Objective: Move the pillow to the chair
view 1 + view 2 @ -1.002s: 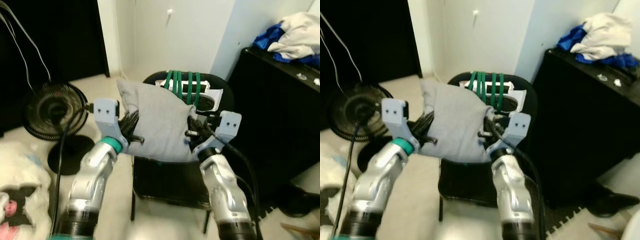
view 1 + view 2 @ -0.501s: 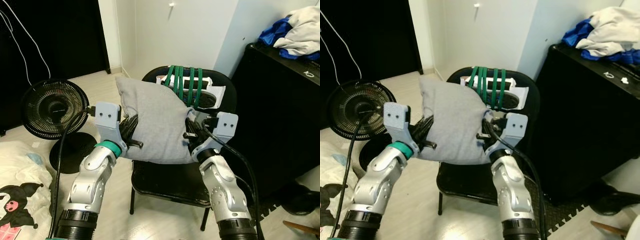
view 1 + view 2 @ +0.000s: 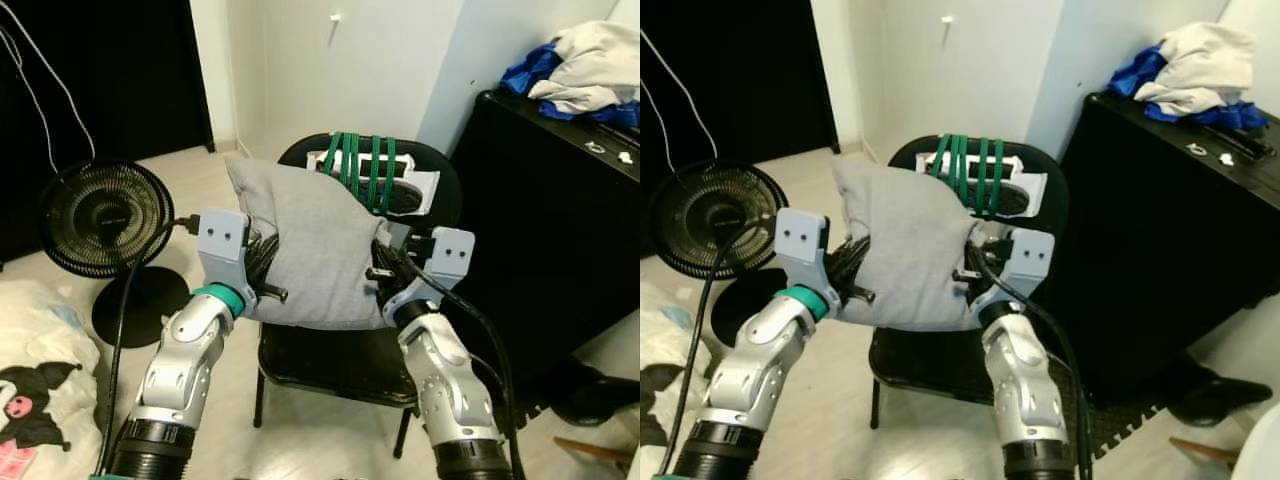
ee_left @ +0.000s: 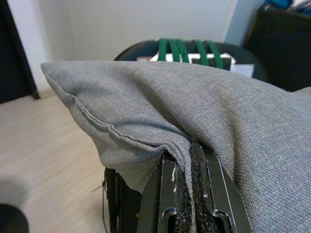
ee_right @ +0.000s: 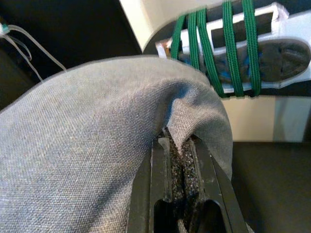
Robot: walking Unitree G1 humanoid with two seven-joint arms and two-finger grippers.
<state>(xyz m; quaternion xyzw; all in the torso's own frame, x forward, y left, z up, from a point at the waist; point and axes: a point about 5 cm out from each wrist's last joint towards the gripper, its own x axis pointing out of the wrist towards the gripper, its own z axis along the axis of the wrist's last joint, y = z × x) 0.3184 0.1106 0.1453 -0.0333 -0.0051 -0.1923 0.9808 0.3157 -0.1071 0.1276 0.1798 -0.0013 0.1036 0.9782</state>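
grey pillow [image 3: 320, 245] hanging above black chair [image 3: 340, 362] seat | left gripper [image 4: 187, 160] and right gripper [image 5: 176, 150] each pinching one side | seat lying directly below

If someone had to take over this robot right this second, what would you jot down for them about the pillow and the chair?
Left gripper: shut on the left edge of the grey pillow.
Right gripper: shut on the pillow's right edge.
Pillow: held up between both grippers, above the seat of the black chair, in front of its backrest with the green straps.
Done: pillow picked up and brought over the chair.
Left: lower it onto the seat, open both grippers, pull the arms back.
Nearby: black fan on the floor to the left, black cabinet to the right.
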